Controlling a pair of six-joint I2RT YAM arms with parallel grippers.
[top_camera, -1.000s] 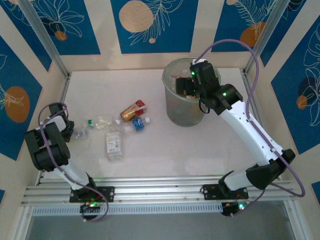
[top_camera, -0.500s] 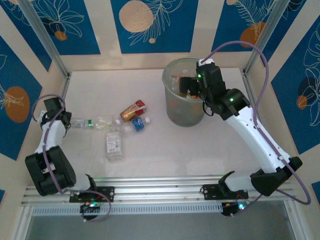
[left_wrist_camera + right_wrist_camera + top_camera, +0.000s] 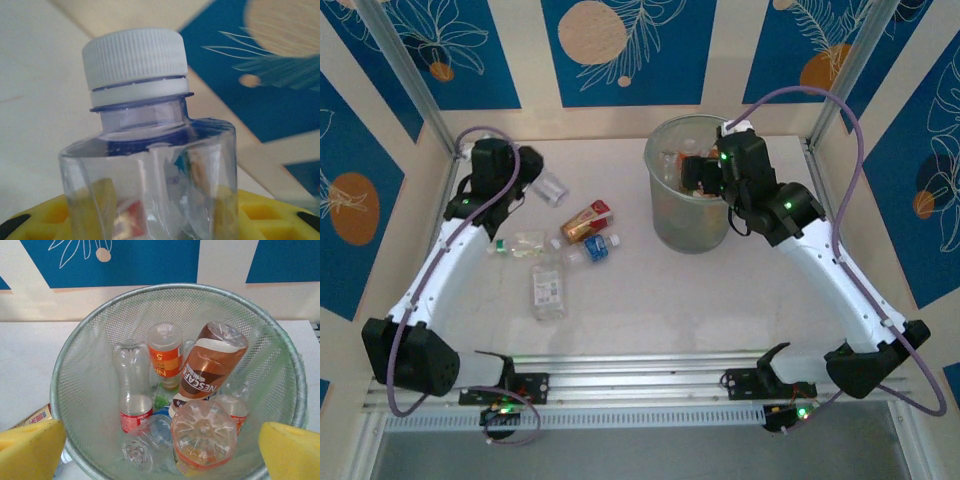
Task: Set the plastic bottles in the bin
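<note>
- Already the bin [image 3: 672, 225] held several plastic bottles; it stood upright near the far edge of the table [image 3: 720, 300], towards the far right corner.
- From the right wrist, its load included a brown Nescafe bottle [image 3: 210, 367] lying tilted, an orange-labelled bottle [image 3: 165, 356] just beside it, a clear red-labelled bottle [image 3: 134, 395] to their left, and an amber base-up bottle [image 3: 202, 437] against the near wall.
- The right gripper [image 3: 692, 172] hung over the bin's mouth with its yellow pads [image 3: 30, 450] spread wide, and nothing was caught between them.
- The left gripper [image 3: 530, 176] was clamped on a clear white-capped bottle [image 3: 135, 57] near the far left corner of the table. In the top view the bottle stuck out of the claw towards the bin, well apart from it.
- Four more bottles lay on the table left of the bin, about midway between the far and near edges.
- A red-labelled amber bottle [image 3: 586, 220] lay closest to the bin, with a small blue-labelled bottle [image 3: 597, 246] just beside it on the near side.
- A clear green-capped bottle [image 3: 523, 243] lay further left.
- A flattened clear bottle with a white label [image 3: 547, 287] lay nearest the near edge.
</note>
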